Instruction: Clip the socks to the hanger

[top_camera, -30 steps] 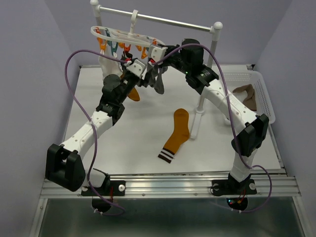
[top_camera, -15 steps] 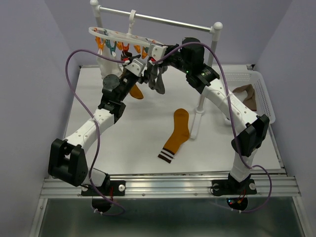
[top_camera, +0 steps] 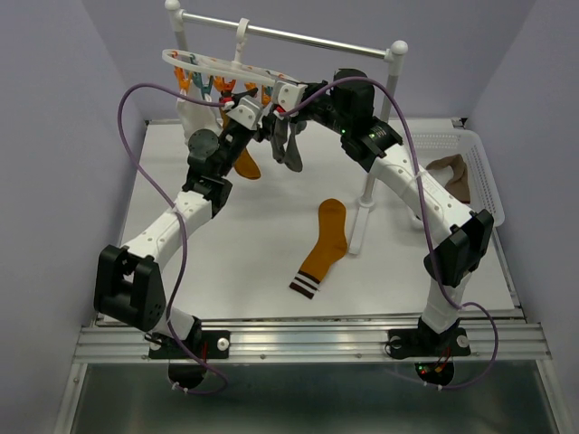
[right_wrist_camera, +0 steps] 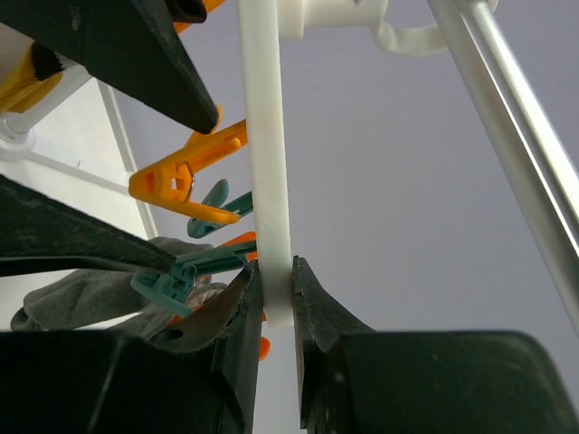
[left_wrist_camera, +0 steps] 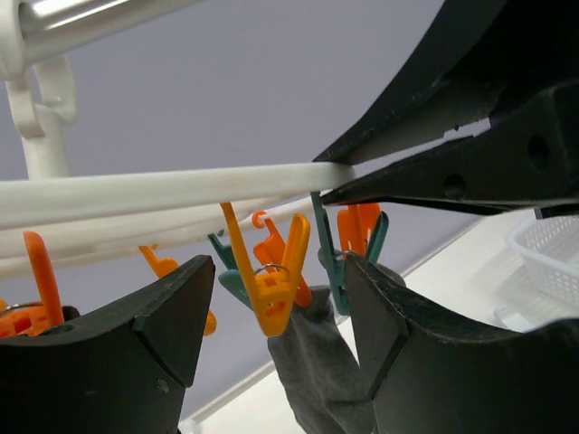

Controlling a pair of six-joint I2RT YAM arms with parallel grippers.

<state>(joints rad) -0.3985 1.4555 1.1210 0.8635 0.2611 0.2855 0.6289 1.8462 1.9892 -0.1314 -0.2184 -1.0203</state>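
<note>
The white oval hanger [top_camera: 217,65] hangs from the rail with orange and teal clips under it. My right gripper [top_camera: 291,93] is shut on its frame [right_wrist_camera: 264,136], the white bar pinched between both pads. My left gripper [left_wrist_camera: 280,268] is open, raised among the clips, with an orange clip [left_wrist_camera: 269,303] between its fingers and apart from both. A grey sock [left_wrist_camera: 321,371] hangs just behind that clip, clipped in a teal clip [right_wrist_camera: 172,280]. A white sock [top_camera: 192,122] and a mustard sock [top_camera: 244,165] also hang. A mustard striped sock [top_camera: 323,244] lies on the table.
The metal rail [top_camera: 298,38] on white ball-topped posts carries the hanger; its right post [top_camera: 369,172] stands beside the lying sock. A white perforated basket [top_camera: 484,172] at the right edge holds a brown sock [top_camera: 452,174]. Purple cables loop over both arms.
My left arm has stretched up and back, bringing its gripper under the clips, and its jaws have narrowed a little. The right gripper has stayed on the frame.
</note>
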